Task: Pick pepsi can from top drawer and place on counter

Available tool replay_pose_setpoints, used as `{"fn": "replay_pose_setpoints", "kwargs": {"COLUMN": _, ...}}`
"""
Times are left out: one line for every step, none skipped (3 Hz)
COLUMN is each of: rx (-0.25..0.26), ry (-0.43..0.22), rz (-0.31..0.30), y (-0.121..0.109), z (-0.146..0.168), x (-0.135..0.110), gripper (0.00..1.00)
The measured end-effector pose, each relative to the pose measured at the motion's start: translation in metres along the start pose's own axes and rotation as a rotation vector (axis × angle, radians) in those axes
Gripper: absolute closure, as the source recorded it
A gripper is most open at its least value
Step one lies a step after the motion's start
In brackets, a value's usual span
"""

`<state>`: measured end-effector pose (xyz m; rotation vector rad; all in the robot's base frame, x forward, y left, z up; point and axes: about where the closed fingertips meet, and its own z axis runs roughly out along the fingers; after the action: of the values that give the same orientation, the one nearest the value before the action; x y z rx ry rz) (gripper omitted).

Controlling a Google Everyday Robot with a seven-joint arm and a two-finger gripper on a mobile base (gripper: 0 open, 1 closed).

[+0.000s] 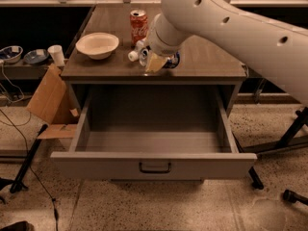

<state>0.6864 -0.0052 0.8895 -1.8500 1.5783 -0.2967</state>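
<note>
- Camera view: gripper (pixel 152 61) clenched around the pepsi can (pixel 172 61), low over the counter (pixel 211 65) front edge, apparently ready for set-down.
- Top drawer (pixel 154 164) stands open at 6 o'clock.
- Coca-Cola can (pixel 138 26) stands at 11 o'clock, apart from the likely set-down spot.

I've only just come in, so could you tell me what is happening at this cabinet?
The robot's arm reaches over the counter, its pincer closed on the pepsi can just above the front edge. The top drawer below stands pulled out, with nothing visible inside. A red Coca-Cola can and a white bowl stand further back on the counter. The pepsi can does not look set down yet.
</note>
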Motion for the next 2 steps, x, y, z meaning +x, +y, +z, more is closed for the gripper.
{"fn": "replay_pose_setpoints", "kwargs": {"rx": -0.022, "ry": 0.070, "rz": 0.036, "y": -0.007, "z": 0.016, "x": 0.016, "gripper": 1.00}}
{"fn": "replay_pose_setpoints", "kwargs": {"rx": -0.036, "ry": 0.121, "rz": 0.073, "y": -0.010, "z": 0.025, "x": 0.032, "gripper": 1.00}}
